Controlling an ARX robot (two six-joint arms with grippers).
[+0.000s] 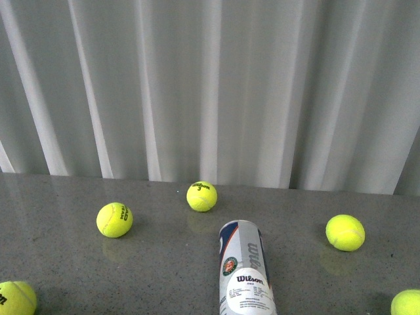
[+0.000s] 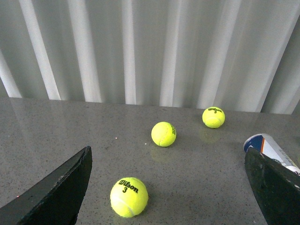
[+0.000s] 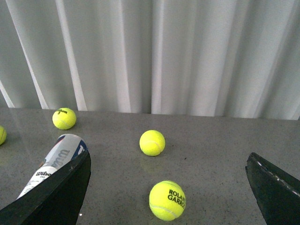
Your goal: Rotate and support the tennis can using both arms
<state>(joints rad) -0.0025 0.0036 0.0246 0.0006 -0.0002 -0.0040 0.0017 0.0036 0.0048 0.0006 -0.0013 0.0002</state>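
Observation:
The tennis can (image 1: 245, 272) lies on its side on the grey table, its length running from the front edge toward the curtain, Wilson label up. Neither arm shows in the front view. In the left wrist view the can's far end (image 2: 269, 147) shows just beyond one black finger (image 2: 274, 187); the left gripper (image 2: 168, 197) is open and empty, with a yellow ball between its jaws' lines. In the right wrist view the can (image 3: 54, 161) lies partly behind one finger (image 3: 56, 194); the right gripper (image 3: 171, 194) is open and empty.
Several yellow tennis balls lie around the can: one (image 1: 114, 219) to the left, one (image 1: 201, 195) behind it, one (image 1: 345, 232) to the right, and one at each front corner (image 1: 14, 298) (image 1: 407, 303). A white curtain (image 1: 210, 85) closes off the table's far edge.

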